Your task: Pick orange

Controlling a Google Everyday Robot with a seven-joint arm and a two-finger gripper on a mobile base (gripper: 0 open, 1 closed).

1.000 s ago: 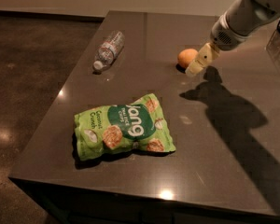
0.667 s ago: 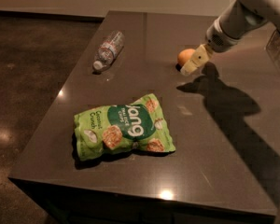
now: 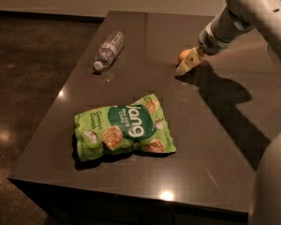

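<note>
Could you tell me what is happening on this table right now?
A one-armed robot is going for the orange on the far right part of the dark table. Its tool is low over the tabletop, right at the front of the fruit and partly covering it. The orange sits on the table, not yet lifted. A plastic water bottle lies on its side at the far left, and a green snack bag lies flat near the front. Nothing touches either.
</note>
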